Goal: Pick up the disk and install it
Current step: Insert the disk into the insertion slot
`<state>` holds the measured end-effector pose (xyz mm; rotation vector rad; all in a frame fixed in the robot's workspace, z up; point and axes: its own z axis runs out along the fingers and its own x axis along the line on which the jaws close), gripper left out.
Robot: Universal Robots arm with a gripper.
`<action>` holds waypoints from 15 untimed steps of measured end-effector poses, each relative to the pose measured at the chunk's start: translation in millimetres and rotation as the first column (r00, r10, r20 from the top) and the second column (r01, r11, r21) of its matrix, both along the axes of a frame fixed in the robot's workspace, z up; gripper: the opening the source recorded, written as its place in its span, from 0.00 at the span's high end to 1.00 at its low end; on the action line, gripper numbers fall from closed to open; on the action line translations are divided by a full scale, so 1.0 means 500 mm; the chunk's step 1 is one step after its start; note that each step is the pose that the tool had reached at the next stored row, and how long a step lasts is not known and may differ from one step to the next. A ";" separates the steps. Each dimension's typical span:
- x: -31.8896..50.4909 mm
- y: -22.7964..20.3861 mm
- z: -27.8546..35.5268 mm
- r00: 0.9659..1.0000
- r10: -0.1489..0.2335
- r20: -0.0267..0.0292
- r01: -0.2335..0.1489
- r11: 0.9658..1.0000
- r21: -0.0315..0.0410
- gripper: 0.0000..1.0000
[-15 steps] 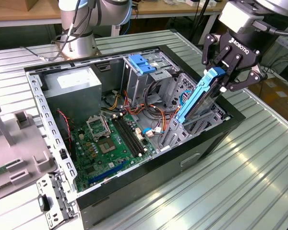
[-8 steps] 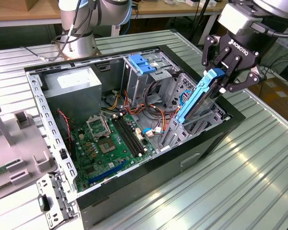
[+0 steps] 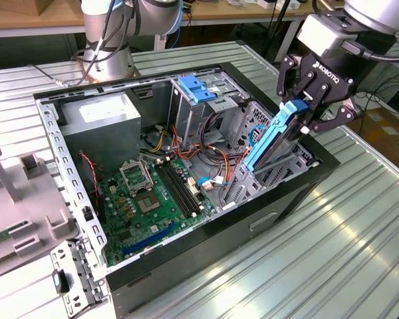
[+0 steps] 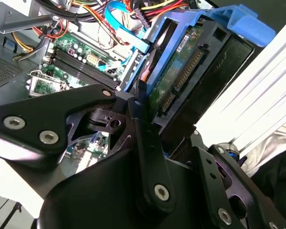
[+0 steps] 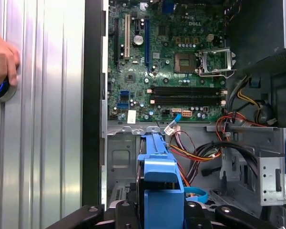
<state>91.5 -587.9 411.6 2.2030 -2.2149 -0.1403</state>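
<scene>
The hand is clenching the upper end of the disk, with its dark fingers pressing on both flat sides of the blue carrier. The disk is hanging tilted, its top leaning toward the exterior view's right. Its lower end is dipping to the upper edge of the metal drive cage, just inside the black wall of the open computer case; I cannot tell whether it is touching the cage.

In the first wrist view the carrier's long blue edge is pointing toward the motherboard, with the grey bay floor lying open on one side. Orange and red cables are crossing just beside its other side. In the second wrist view the disk's green circuit board and connector row are facing the camera, and a blue cable is looping near its far end.

The power supply is sitting in the case's far corner at the exterior view's left, well apart from the disk. The ribbed tabletop is stretching away beyond the case wall, where a person's fingers are resting on a round blue-rimmed object.
</scene>
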 end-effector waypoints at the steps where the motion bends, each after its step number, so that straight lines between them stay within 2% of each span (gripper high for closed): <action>1: 0.000 0.0000 0.000 1.000 0.000 0.000 0.000 1.000 0.000 0.64; 7: 0.000 0.0000 -0.001 1.000 0.000 0.000 0.000 1.000 0.000 0.62; 8: 0.000 0.0000 -0.002 1.000 0.000 0.000 0.000 1.000 0.000 0.56; 15: 0.000 0.0000 -0.004 1.000 0.000 0.000 0.000 1.000 0.000 0.57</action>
